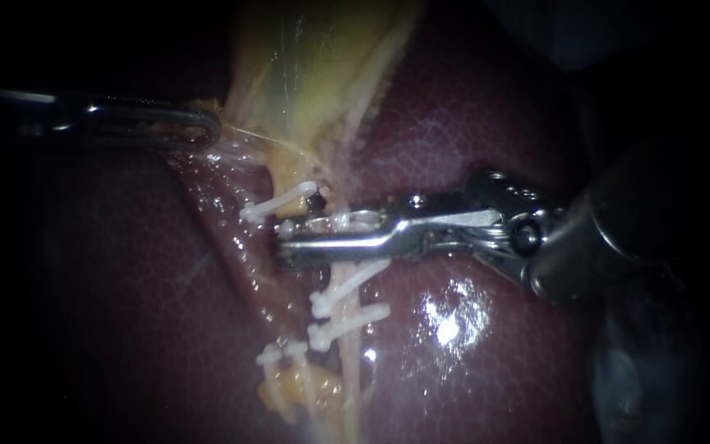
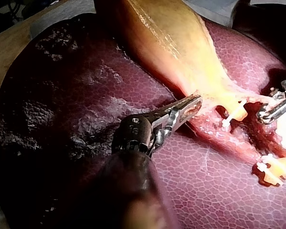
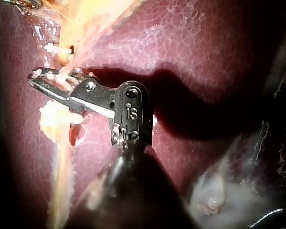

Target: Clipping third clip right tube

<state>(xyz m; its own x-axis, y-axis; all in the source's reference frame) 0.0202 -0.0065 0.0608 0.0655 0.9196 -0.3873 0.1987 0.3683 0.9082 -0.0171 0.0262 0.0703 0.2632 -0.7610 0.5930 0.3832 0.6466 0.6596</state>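
My right instrument (image 1: 289, 241) comes in from the right, and its long jaws lie across the right tube (image 1: 353, 345), shut on it with a white clip between them. The right wrist view shows the pale tube (image 3: 61, 143) passing between these jaws (image 3: 35, 78). Two white clips (image 1: 347, 284) (image 1: 347, 325) sit on the same tube just below the jaws. My left instrument (image 1: 211, 127) (image 2: 195, 102) is shut on the tissue at the narrow end of the yellow gallbladder (image 1: 306, 66) (image 2: 171, 38) and holds it taut.
Dark red liver (image 1: 454, 123) (image 2: 76, 95) (image 3: 181, 43) surrounds the site. On the left tube there is a white clip (image 1: 281, 201) above my right jaws and two more lower down. Yellow fat (image 1: 297, 390) lies at the bottom.
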